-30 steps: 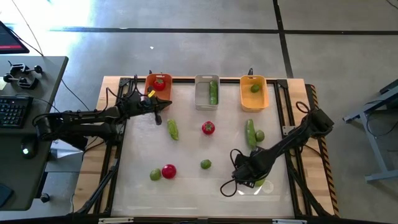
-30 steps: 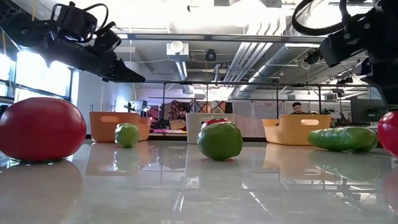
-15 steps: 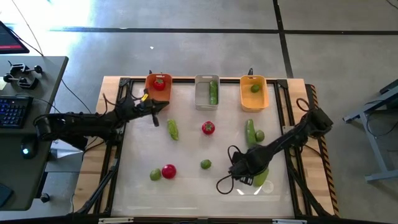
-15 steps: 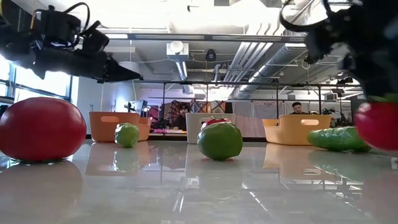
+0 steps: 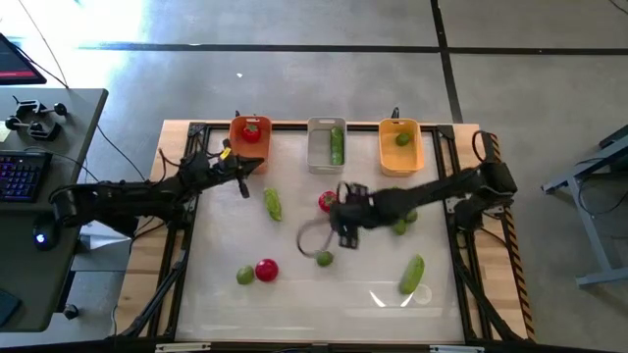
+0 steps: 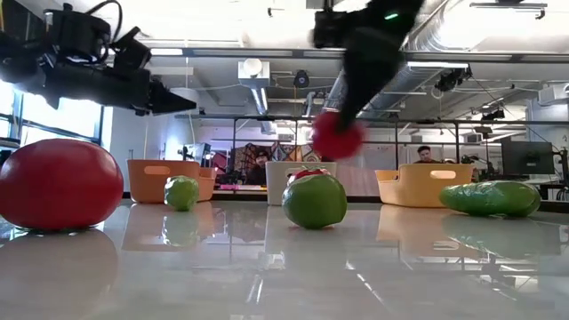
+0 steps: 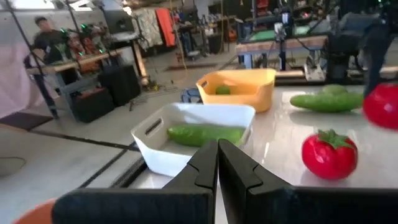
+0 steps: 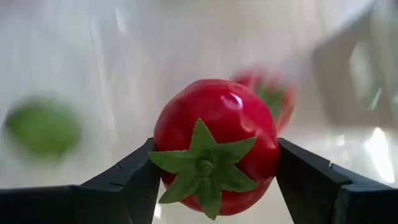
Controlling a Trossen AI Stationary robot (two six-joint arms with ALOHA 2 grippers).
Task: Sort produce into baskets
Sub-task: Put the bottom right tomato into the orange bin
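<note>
Clearly the right gripper [image 8: 214,171] has a tomato [image 8: 216,144] clamped between its two fingers, green top facing the wrist camera, and in the high view it hangs over the middle of the table [image 5: 294,304], just beside a second tomato [image 5: 328,202] that lies on the surface. In the low view the carried fruit [image 6: 338,138] is well clear of the tabletop. The step in hand looks like the carry to the orange-red basket [image 5: 249,132] at the far left of the row, which already holds one tomato [image 5: 252,130]; the pale grey basket [image 5: 327,144] holds a cucumber [image 5: 337,145] and the yellow-orange basket [image 5: 399,145] a lime [image 5: 402,139]. To do it well, the arm should keep its height until it is over the basket, so the tomato clears the rim, then lower it inside before letting go, since a round fruit dropped from above may bounce out. The left gripper [image 5: 251,178], its fingers pressed shut and empty, hovers just in front of that basket, so the path wants to come in past it or wait for it to give room. A steady grip matters more than speed, because the smooth skin could slip sideways between the pads.
</note>
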